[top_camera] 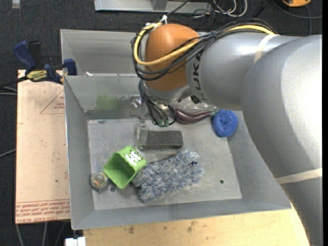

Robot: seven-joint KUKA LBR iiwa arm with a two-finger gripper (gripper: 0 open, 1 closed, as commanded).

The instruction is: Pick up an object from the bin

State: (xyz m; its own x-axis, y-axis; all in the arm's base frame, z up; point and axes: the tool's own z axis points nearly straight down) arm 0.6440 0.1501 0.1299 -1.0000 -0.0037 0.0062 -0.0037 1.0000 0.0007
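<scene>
Down on a dark floor (61, 9) with some black cables (225, 1) at the top sits a grey metal bin (77, 152). Its flat bottom is scratched and dull. The big silver robot arm (266, 96) with its round orange cover (166, 55) comes in from the right and leans over the middle of the bin.

The gripper (140, 129) hangs low, near the bin bottom. Right beside it, in the middle of the bin, lies a flat dark grey block (163, 139). The block's long side runs left to right, and its left end points at the gripper. I cannot tell if they touch, or if the gripper is spread or pressed together, because the arm's own parts and wires crowd around it.

In front of the block lie a fuzzy blue-grey cloth (169, 174) and a tipped green plastic cup (122, 168) with a white pattern on its outer side. A bumpy blue ball (224, 123) sits at the right. A dark purple thing (192, 115) is half hidden under the arm. A tiny round grey thing (97, 181) by the cup is too small to make out.
</scene>
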